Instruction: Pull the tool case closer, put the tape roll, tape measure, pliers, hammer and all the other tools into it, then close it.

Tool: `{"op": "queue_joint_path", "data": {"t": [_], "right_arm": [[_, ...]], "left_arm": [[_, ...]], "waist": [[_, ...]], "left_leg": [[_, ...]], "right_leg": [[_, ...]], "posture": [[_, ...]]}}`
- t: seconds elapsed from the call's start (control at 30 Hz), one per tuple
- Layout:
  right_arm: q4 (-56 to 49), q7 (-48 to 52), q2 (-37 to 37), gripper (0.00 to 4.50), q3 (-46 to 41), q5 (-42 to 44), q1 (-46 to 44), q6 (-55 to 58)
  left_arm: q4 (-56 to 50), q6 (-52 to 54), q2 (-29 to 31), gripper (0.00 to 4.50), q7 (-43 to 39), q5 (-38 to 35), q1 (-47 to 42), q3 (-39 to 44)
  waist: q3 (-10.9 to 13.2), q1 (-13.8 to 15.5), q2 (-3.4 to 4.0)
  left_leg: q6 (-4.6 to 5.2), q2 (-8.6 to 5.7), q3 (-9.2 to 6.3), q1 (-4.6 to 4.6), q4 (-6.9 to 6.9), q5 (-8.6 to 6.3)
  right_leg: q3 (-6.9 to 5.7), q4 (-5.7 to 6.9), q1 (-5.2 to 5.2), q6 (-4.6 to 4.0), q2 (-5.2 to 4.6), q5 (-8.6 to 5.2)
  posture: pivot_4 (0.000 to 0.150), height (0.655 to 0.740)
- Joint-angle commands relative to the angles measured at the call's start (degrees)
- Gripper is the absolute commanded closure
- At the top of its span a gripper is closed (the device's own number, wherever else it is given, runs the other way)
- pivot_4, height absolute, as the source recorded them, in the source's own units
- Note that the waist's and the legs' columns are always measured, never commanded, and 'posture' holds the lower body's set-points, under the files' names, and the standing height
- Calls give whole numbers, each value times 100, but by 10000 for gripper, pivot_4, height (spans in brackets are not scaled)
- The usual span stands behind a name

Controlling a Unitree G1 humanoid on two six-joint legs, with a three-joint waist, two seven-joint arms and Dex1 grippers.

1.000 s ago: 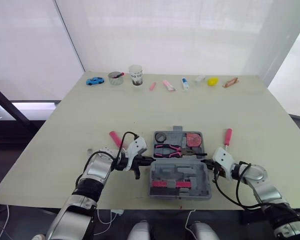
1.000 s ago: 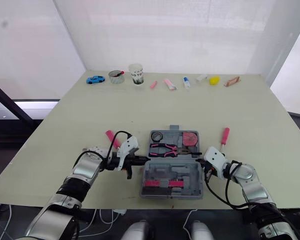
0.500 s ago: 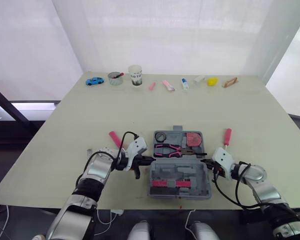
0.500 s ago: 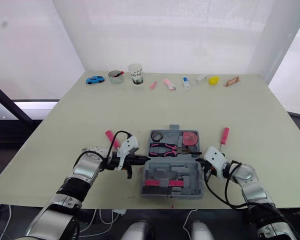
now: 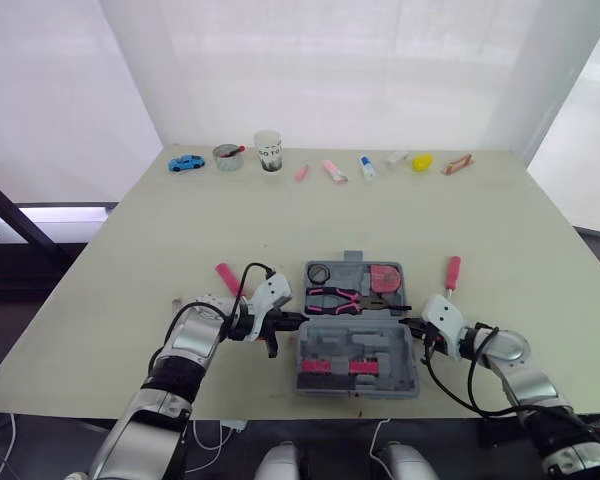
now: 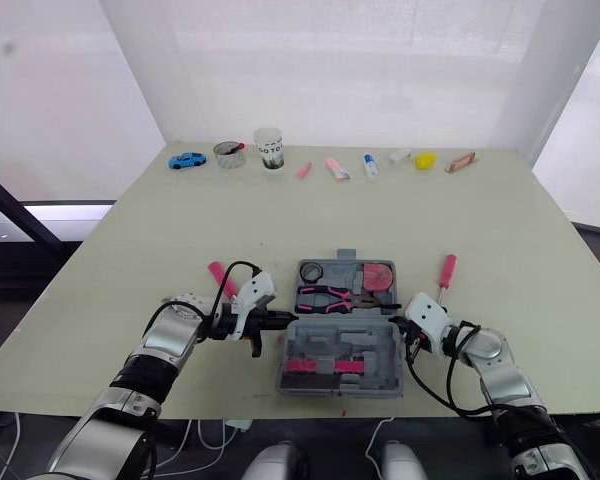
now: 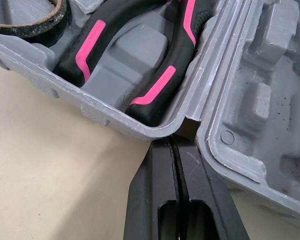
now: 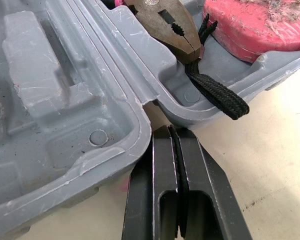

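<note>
**Operator:** Where does the case stand, and what have my grippers got?

**Spotter:** The tool case (image 5: 358,345) lies open on the table (image 5: 130,260), close to the near edge, right between your arms. Your left gripper (image 7: 173,145) has its fingers pressed flat together, holding nothing, with the tips tucked into the notch where the two halves hinge. Your right gripper (image 8: 173,131) is the same on the other side: pinched tight, empty, wedged at the hinge gap.

**Operator:** So I drag it from there?

**Spotter:** I'd say so. Draw both arms back at one pace, or the case will likely twist. Keep the tips low in those notches, because they only hook the rim and could slip out if you lift.

**Operator:** Anything loose?

**Spotter:** The pliers (image 5: 335,297), tape roll (image 5: 321,273) and tape measure (image 5: 386,278) sit in the far half, so go slowly and they should not jump. The black strap (image 8: 217,95) hangs over the rim just beside your right fingertips; mind you don't snag it. A pink-handled tool (image 5: 227,273) and a screwdriver (image 5: 454,272) lie on the table on either side, not yet packed.
</note>
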Motion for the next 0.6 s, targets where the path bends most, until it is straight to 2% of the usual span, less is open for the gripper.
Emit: {"op": "queue_joint_path", "data": {"t": [0.03,0.6], "right_arm": [[-220,87,186,45000,156,117,-266,-303],[-9,52,175,45000,151,30,-324,-411]], "left_arm": [[-149,31,-129,44442,-13,-98,-54,-152],[-206,166,-132,44442,-44,-104,-29,-178]], "waist": [[0,1,0],[0,3,0]], "left_leg": [[0,0,0,0,0,0],[0,0,0,0,0,0]], "right_leg": [[0,0,0,0,0,0],[0,0,0,0,0,0]], "posture": [[1500,7400],[1500,7400]]}}
